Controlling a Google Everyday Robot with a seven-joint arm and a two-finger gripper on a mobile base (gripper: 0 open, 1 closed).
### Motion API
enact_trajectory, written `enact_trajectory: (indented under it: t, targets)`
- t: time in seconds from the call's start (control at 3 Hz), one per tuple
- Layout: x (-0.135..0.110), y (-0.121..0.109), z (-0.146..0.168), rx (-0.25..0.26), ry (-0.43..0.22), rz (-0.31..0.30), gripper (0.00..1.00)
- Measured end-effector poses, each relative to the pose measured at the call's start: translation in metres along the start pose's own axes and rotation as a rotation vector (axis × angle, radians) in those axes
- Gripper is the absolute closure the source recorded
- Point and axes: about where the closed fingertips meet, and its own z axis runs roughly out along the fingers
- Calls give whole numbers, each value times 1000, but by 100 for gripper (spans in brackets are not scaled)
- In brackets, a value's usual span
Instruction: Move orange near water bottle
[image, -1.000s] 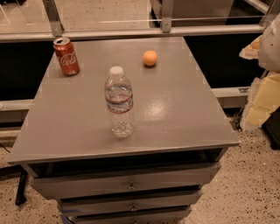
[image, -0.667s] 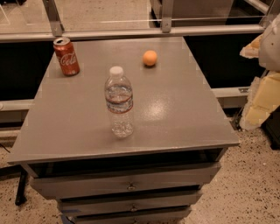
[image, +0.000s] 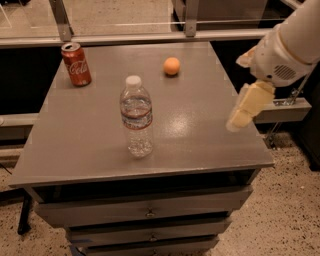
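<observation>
So the gripper (image: 245, 111) is hanging by the right edge of the grey table (image: 200, 135), well apart from everything on it. It's fully open. The orange (image: 171, 66) is sitting toward the back of the tabletop, a bit right of centre. The water bottle (image: 136, 117) is standing upright nearer the front, well apart from the orange. A red Coke can (image: 76, 64) is standing at the back left corner.
</observation>
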Motion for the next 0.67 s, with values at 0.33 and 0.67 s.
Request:
enact_trajectory:
  t: [0.33, 0.67]
  targets:
    - [-29, -29, 45, 9, -138, 9, 0]
    - [-58, -59, 83, 36, -270, 39, 0]
